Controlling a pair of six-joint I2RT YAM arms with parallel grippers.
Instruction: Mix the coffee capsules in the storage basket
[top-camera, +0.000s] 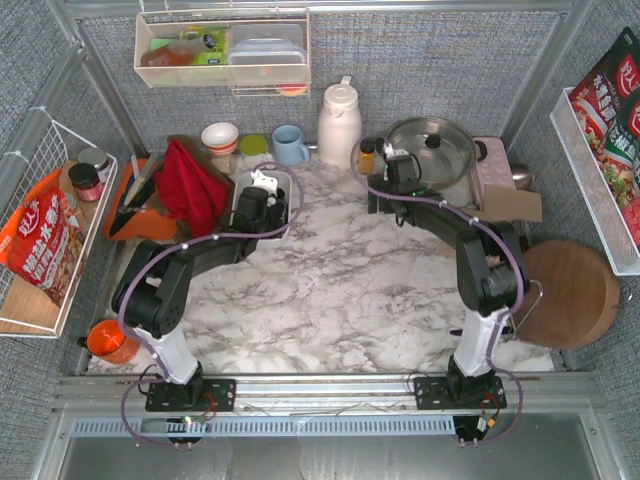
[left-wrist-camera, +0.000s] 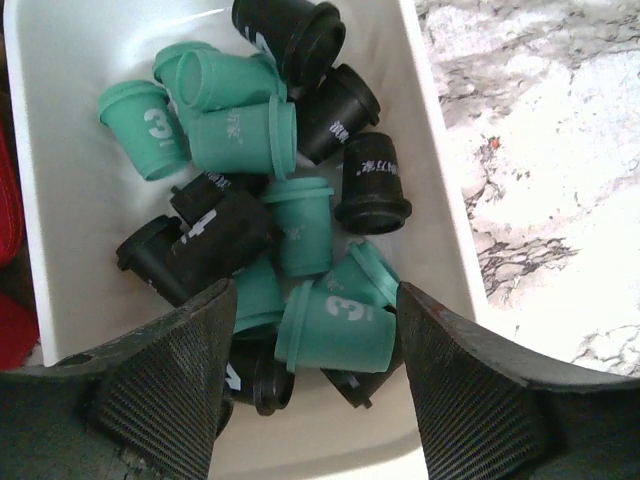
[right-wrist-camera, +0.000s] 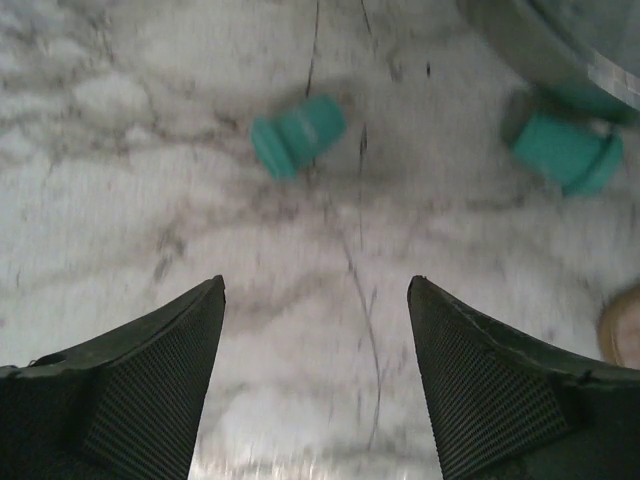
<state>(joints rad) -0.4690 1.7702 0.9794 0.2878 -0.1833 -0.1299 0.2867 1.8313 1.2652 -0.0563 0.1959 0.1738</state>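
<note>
The white storage basket (left-wrist-camera: 70, 190) fills the left wrist view, with several teal and black coffee capsules (left-wrist-camera: 240, 135) heaped in it. My left gripper (left-wrist-camera: 315, 290) hangs low over the heap, open. A teal capsule marked 3 (left-wrist-camera: 335, 325) lies loose between its fingers (left-wrist-camera: 165, 380), with a small gap on each side. From above, the left gripper (top-camera: 262, 192) hides part of the basket. My right gripper (right-wrist-camera: 315, 282) is open over bare marble near the pot, with nothing between its fingers. Two teal capsules (right-wrist-camera: 297, 135) (right-wrist-camera: 565, 150) lie on the table ahead of it.
A red cloth (top-camera: 190, 185) lies just left of the basket. A blue mug (top-camera: 290, 145) and white jug (top-camera: 340, 120) stand behind it. A lidded steel pot (top-camera: 432, 150) is beside the right gripper (top-camera: 393, 168). A round wooden board (top-camera: 565, 292) lies at the right.
</note>
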